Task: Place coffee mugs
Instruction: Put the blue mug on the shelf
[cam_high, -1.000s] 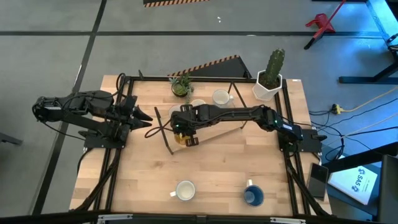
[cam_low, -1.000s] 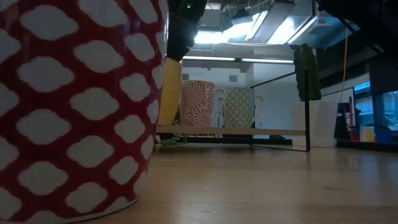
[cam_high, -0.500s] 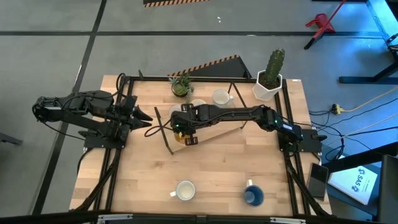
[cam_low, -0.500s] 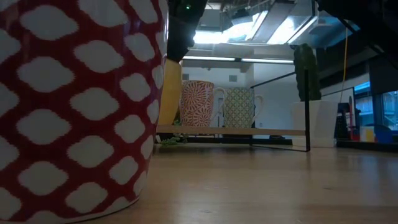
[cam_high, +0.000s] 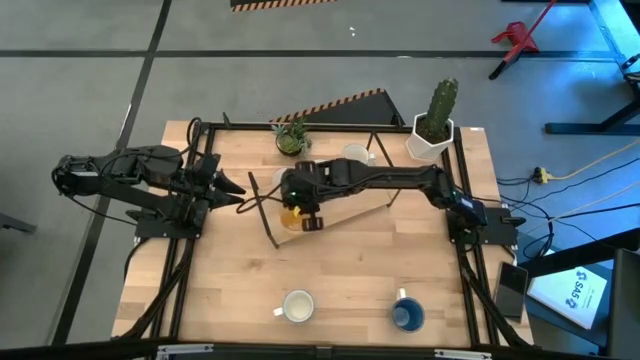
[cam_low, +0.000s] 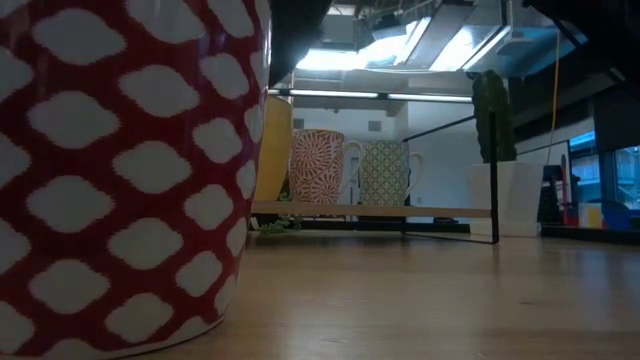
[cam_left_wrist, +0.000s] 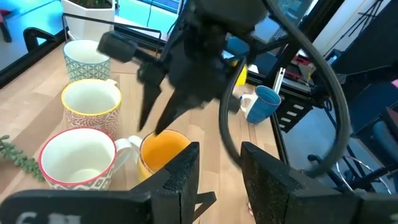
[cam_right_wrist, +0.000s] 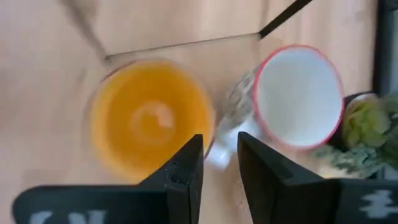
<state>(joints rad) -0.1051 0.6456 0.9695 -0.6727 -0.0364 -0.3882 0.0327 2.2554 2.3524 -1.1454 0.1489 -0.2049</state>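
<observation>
The orange mug (cam_high: 291, 215) stands upright on its base on a slanted wooden board, next to a red-rimmed white mug (cam_right_wrist: 298, 96). My right gripper (cam_left_wrist: 155, 121) hovers open just above the orange mug (cam_left_wrist: 165, 152), fingers pointing down and clear of its rim. Two more patterned mugs (cam_left_wrist: 91, 102) (cam_left_wrist: 87, 56) continue the row. In the low view their patterned sides (cam_low: 318, 165) (cam_low: 385, 172) show beside the orange one (cam_low: 277, 150). A white mug (cam_high: 298, 305) and a blue mug (cam_high: 407, 315) sit by the near edge. My left gripper (cam_high: 238, 190) waits open, left of the board.
A black wire frame (cam_high: 262, 205) surrounds the board. A cactus in a white pot (cam_high: 432, 130) stands at the far right corner, and a small green plant (cam_high: 291, 138) sits at the far edge. Bare wood lies between the board and the near mugs.
My right gripper has risen off the orange mug and drawn a little toward the far edge. The mug stands upright on the board as before, now with more of its opening uncovered.
</observation>
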